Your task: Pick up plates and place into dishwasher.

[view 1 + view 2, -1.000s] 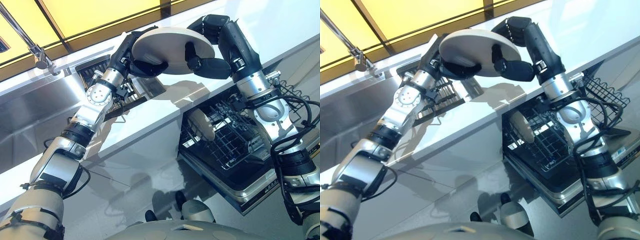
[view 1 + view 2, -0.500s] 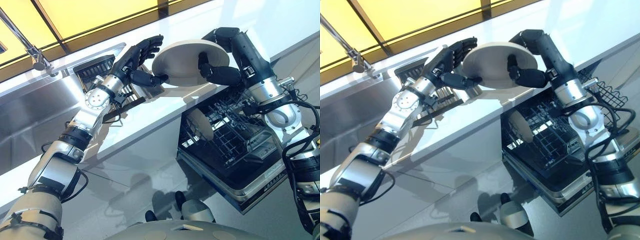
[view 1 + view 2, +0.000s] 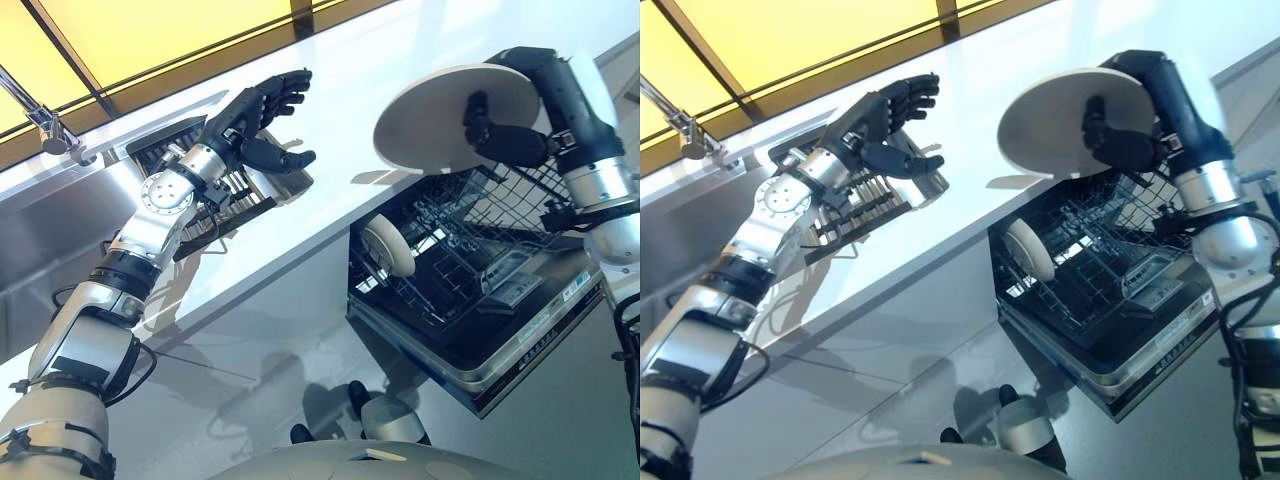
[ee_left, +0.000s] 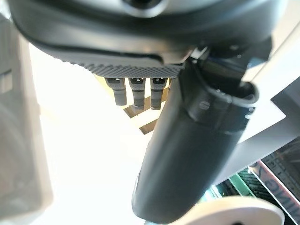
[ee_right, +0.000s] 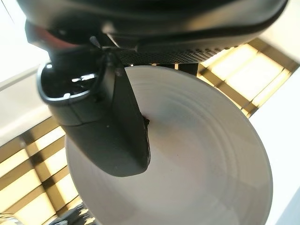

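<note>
The right hand [image 3: 515, 130] holds the plate [image 3: 440, 118] at the upper right of the frame, above the open dishwasher [image 3: 470, 290]. Its thumb presses the plate's broad face while the fingers curl behind the rim, a pinch that probably keeps the disc from slipping as it travels. The plate is tilted, its face turned toward the lower left of the frame, and being round it has no long axis; it likely must turn more on edge to drop between the rack [image 3: 480, 230] wires. A second plate [image 3: 388, 245] already stands upright in the rack at centre right. The left hand [image 3: 255, 125] hovers over the counter [image 3: 400, 40] at upper centre-left, fingers spread and empty, near the dark drainer [image 3: 215, 190] beside the sink [image 3: 40, 230].
</note>
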Controlling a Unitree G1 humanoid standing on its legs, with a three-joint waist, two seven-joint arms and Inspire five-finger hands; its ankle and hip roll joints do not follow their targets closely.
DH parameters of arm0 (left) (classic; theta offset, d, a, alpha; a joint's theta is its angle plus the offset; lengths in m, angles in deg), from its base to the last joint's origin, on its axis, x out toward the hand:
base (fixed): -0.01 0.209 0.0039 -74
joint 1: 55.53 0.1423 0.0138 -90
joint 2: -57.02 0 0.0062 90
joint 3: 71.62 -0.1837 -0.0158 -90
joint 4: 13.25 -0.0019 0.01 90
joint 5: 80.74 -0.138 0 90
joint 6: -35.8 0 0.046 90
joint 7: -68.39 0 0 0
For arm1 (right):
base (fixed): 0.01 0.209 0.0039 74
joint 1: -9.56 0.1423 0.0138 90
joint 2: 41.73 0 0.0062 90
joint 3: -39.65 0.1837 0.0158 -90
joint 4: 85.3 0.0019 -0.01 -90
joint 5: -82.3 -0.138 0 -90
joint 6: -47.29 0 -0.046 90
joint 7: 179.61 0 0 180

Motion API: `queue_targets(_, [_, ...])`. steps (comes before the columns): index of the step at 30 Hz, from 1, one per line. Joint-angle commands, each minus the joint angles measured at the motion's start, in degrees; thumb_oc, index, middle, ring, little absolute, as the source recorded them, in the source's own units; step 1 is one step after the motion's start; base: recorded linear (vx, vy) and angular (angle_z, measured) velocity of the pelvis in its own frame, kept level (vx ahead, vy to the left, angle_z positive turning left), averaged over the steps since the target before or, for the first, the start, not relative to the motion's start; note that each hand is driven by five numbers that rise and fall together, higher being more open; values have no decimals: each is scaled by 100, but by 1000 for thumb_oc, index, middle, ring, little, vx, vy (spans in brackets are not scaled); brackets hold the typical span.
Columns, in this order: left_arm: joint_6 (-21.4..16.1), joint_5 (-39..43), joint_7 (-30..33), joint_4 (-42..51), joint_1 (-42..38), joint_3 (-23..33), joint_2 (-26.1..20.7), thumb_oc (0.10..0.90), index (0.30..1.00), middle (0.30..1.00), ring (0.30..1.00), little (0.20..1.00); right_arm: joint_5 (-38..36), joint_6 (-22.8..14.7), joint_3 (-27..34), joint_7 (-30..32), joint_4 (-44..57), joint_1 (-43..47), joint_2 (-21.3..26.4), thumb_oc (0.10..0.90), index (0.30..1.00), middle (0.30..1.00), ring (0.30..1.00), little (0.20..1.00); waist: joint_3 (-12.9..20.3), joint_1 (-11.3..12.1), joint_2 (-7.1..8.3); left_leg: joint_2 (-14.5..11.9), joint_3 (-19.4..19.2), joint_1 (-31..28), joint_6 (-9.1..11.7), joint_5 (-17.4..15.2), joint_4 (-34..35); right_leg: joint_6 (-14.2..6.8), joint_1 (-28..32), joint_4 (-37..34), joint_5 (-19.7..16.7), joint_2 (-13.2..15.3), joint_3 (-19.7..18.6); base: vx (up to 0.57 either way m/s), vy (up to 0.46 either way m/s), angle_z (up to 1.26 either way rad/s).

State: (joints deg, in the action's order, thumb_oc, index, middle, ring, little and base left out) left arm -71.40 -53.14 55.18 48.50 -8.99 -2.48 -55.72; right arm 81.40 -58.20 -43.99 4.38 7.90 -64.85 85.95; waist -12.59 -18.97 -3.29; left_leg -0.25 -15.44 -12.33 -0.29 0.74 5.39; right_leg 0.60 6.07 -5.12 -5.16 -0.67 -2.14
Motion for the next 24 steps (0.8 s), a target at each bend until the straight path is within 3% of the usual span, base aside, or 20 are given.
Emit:
queue_targets(1, [-413,270,490,-59,-15,564,-373,800,900,900,900,900,4,-569,689,599,54,133,410,100,300,300,300,200,1007,115,108,81,-106,71,-56,-494,-108,-677,-268,448,437,-116,-91,-3,-5,-4])
queue_targets(7, [-475,87,849,-95,235,864,-392,800,900,900,900,900,214,-626,1290,763,44,-418,604,100,300,300,300,200,1027,44,170,73,-130,104,-61,-501,-127,-685,-314,471,438,-132,-109,-5,-9,-3])
queue_targets(11, [-511,-151,1166,21,522,1079,-325,800,900,900,900,900,564,-438,1690,724,24,-978,564,100,300,300,300,200,1022,3,210,72,-142,123,-82,-518,-160,-688,-356,505,441,-143,-126,0,0,-6])
queue_targets(19, [-452,-568,1541,880,1025,1170,-125,800,900,900,900,900,1528,305,1793,675,-384,-1634,329,100,300,300,300,200,952,3,239,57,-154,120,-101,-526,-196,-692,-361,560,455,-139,-113,6,8,-4])
queue_targets(20, [-379,-632,1645,1144,1104,1165,-116,800,900,900,900,900,1593,582,1754,548,-544,-1775,248,100,300,300,300,200,929,13,250,53,-152,130,-98,-517,-204,-691,-368,577,457,-132,-94,0,0,0])
queue_targets(22, [-346,-666,1659,1225,1117,1161,-132,800,900,900,900,900,1699,654,1723,535,-625,-1824,212,100,300,300,300,200,918,18,253,51,-152,131,-99,-516,-207,-693,-370,586,459,-130,-82,0,0,0])
queue_targets(23, [-259,-780,1724,1415,1102,1088,-237,800,900,900,900,900,1729,1071,1601,235,-795,-1900,190,100,300,300,300,200,890,22,263,46,-160,147,-93,-504,-227,-697,-387,604,447,-118,-44,0,0,0])
queue_targets(24, [-201,-770,1755,1508,1098,1044,-273,800,900,900,900,900,1806,1156,1512,199,-898,-1899,173,100,300,300,300,200,877,38,265,46,-155,156,-94,-501,-230,-693,-391,608,449,-114,-33,0,0,0])
